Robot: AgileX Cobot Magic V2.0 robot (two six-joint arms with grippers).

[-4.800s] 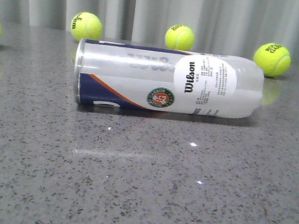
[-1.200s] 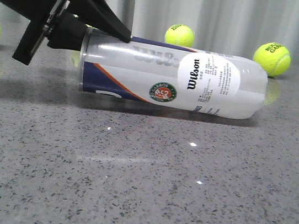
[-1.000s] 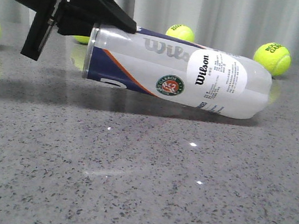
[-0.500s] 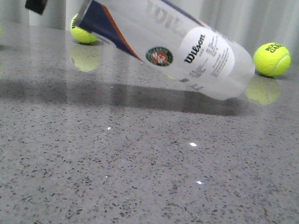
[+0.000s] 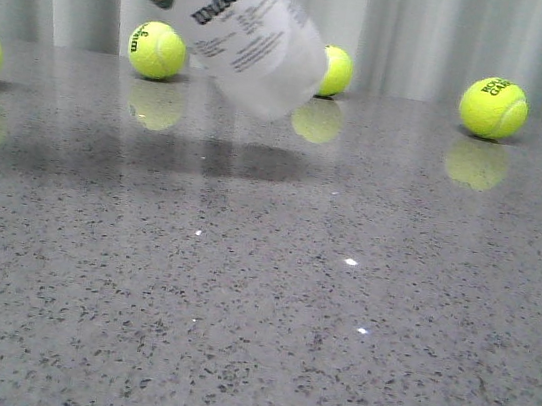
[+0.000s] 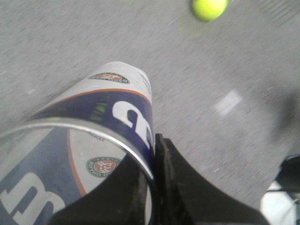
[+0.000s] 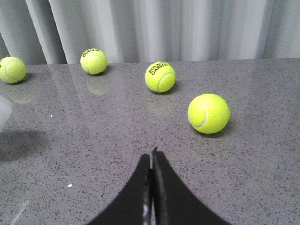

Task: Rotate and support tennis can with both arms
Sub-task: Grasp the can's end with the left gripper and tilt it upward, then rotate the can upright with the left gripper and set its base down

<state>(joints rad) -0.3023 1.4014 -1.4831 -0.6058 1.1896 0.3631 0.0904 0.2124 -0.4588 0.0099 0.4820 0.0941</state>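
Note:
The tennis can (image 5: 240, 27) hangs tilted in the air at the upper left of the front view. Its clear closed end points down and right, and its rim end is cut off by the top edge. It hovers above its shadow on the table. In the left wrist view my left gripper (image 6: 152, 140) is shut on the can's (image 6: 108, 108) silver rim, with one finger inside the wall and one finger (image 6: 187, 187) outside. The left gripper is out of the front view. My right gripper (image 7: 151, 154) is shut and empty, high over the table, far from the can.
Several yellow-green tennis balls lie along the back of the grey speckled table (image 5: 338, 303), among them one (image 5: 157, 50) behind the can, another (image 5: 335, 71) by its lower end and a third (image 5: 492, 107) at the right. Four balls (image 7: 208, 113) (image 7: 160, 77) lie ahead of the right gripper.
The can has gone from lying on the table to gripped at its rim and lifted; in the last half second it rose, tilted steeper and moved left, and the gripper left the front view.

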